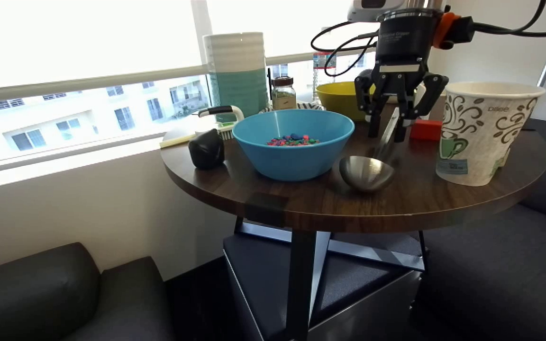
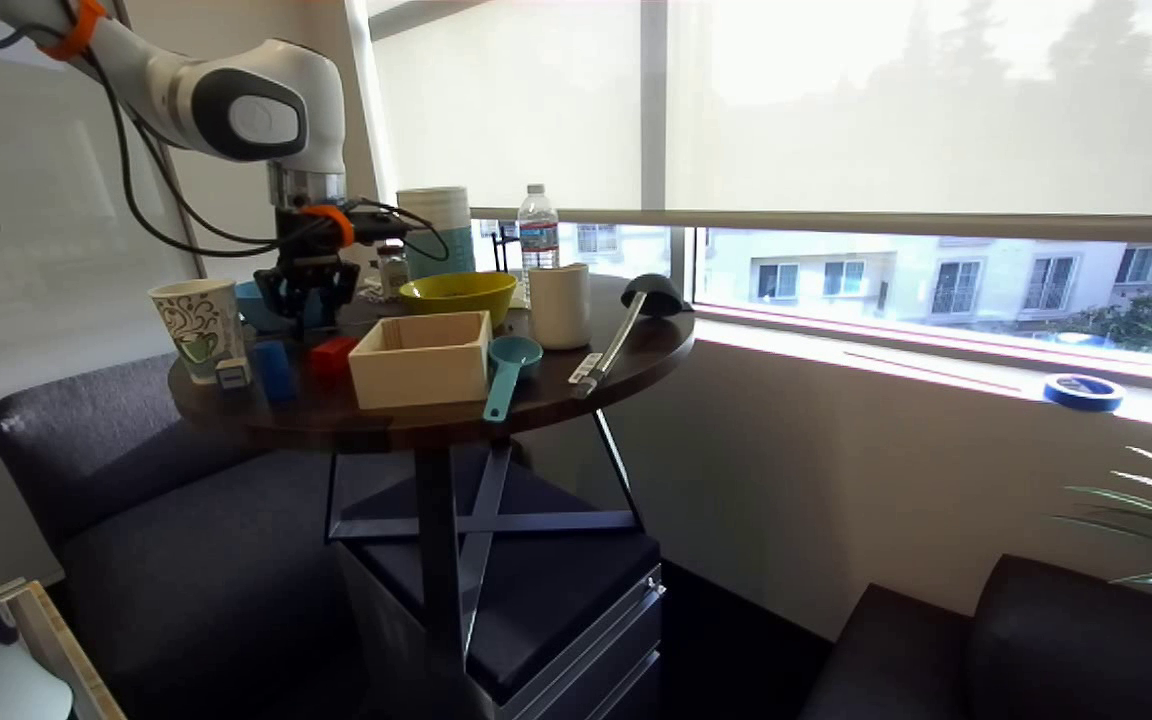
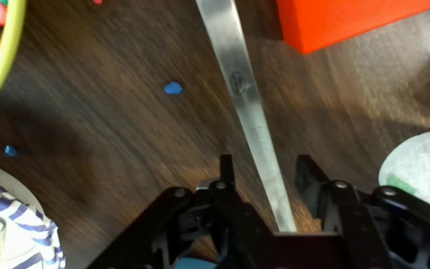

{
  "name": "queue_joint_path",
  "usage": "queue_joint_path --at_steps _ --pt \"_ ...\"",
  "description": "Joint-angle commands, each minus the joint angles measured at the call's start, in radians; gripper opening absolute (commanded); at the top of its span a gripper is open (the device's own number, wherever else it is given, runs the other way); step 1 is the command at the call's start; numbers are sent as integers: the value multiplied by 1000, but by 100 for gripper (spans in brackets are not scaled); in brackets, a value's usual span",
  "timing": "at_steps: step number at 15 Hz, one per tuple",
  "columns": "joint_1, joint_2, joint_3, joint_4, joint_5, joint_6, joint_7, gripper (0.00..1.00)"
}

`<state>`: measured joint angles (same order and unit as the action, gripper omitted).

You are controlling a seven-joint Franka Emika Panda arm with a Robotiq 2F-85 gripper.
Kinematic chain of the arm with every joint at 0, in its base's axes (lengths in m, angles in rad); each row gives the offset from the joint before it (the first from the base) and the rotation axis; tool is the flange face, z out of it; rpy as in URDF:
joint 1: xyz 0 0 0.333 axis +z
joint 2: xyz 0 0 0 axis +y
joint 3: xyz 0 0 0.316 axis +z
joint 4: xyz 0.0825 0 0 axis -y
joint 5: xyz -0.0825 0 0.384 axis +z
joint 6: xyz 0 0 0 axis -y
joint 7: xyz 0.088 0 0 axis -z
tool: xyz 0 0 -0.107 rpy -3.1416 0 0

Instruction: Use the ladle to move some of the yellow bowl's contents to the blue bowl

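The ladle's shiny metal cup is near the table edge beside the blue bowl, and its handle runs back under my gripper. In the wrist view the flat handle passes between my fingers. My gripper is open, pointing down, with a gap on both sides of the handle; it also shows in the wrist view. The blue bowl holds some red, blue and green bits. The yellow bowl stands behind; in the wrist view its rim surrounds similar coloured bits.
A tall patterned paper cup and a red block stand near the gripper. A wooden box, teal scoop, white mug and black ladle are also on the table. A blue bit lies loose on the wood.
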<state>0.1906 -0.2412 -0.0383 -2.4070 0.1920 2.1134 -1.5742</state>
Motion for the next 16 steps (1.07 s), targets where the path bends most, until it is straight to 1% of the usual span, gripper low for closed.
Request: queue_joint_path --at_steps 1,3,4,6,11,16 --pt "-20 2 18 -9 0 20 -8 17" --pt "-21 -1 18 -10 0 20 -9 3" --pt "-21 -4 18 -11 1 20 -9 1" --pt "-23 -8 18 -12 -2 19 -7 3" --pt "-25 -11 18 -11 -7 15 -8 4" --pt "-20 -49 25 -4 -28 -28 -18 4"
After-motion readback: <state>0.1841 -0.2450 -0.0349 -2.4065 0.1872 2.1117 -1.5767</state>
